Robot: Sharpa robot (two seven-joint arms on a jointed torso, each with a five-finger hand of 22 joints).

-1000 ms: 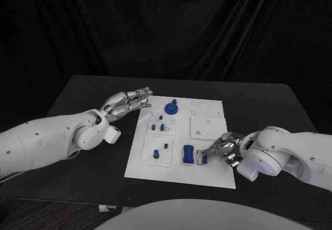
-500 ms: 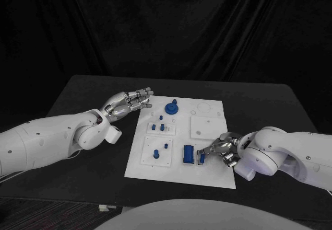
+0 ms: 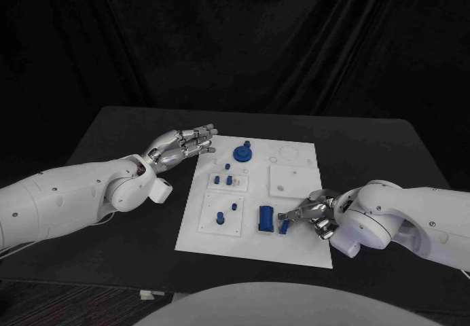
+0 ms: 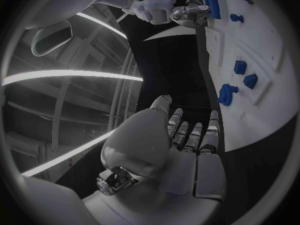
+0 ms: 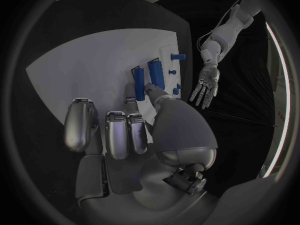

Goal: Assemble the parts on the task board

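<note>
The white task board (image 3: 252, 241) lies mid-table with several blue parts on it. My right hand (image 3: 314, 216) is low over its near right part. Its thumb and a finger pinch a narrow blue part (image 3: 284, 226), which stands right beside a taller blue block (image 3: 265, 219). In the right wrist view the thumb (image 5: 151, 90) lies against that narrow part (image 5: 139, 82), next to the block (image 5: 154, 71). My left hand (image 3: 182, 146) hovers open, fingers spread, off the board's far left corner, holding nothing. The left wrist view shows that hand (image 4: 187, 140) beside the board (image 4: 275, 60).
A round blue knob (image 3: 243, 153) stands at the board's far end, with small blue pegs (image 3: 224, 180) and another peg (image 3: 221, 219) on raised white plates along the left side. A blank white square plate (image 3: 291, 180) sits right of centre. Black table (image 3: 117, 129) surrounds the board.
My right hand has edged left with the narrow part, which now shows blue close against the block instead of a pale face. The left hand has stayed put.
</note>
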